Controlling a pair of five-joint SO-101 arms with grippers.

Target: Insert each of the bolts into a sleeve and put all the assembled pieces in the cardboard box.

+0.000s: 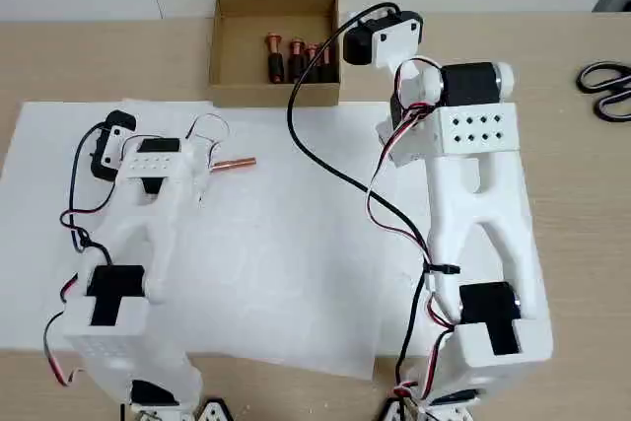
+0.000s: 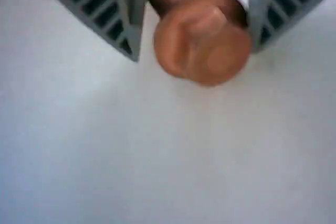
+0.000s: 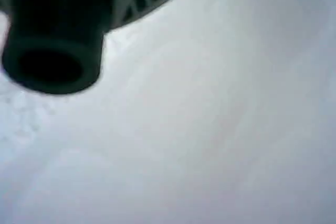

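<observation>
Left claw point(image 1: 209, 165) is clamped on the bolt point(image 1: 237, 164), whose long axis points out of it sideways toward the right arm point(image 1: 473, 194), low over the table point(image 1: 79, 46). Right claw point(image 3: 105, 9) looks closed on a black sleeve point(image 3: 52, 51), well apart from the bolt. Mating likely needs the bolt's axis lined up with the sleeve's bore. The box point(image 1: 276, 96) lies beyond both claws, nearer the right one.

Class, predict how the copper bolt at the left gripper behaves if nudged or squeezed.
The bolt probably rolls in an arc, given its round shank and wider head. It looks solid metal, so likely stiff and heavy for its size. Its smooth sheen suggests the left gripper could slip.
</observation>
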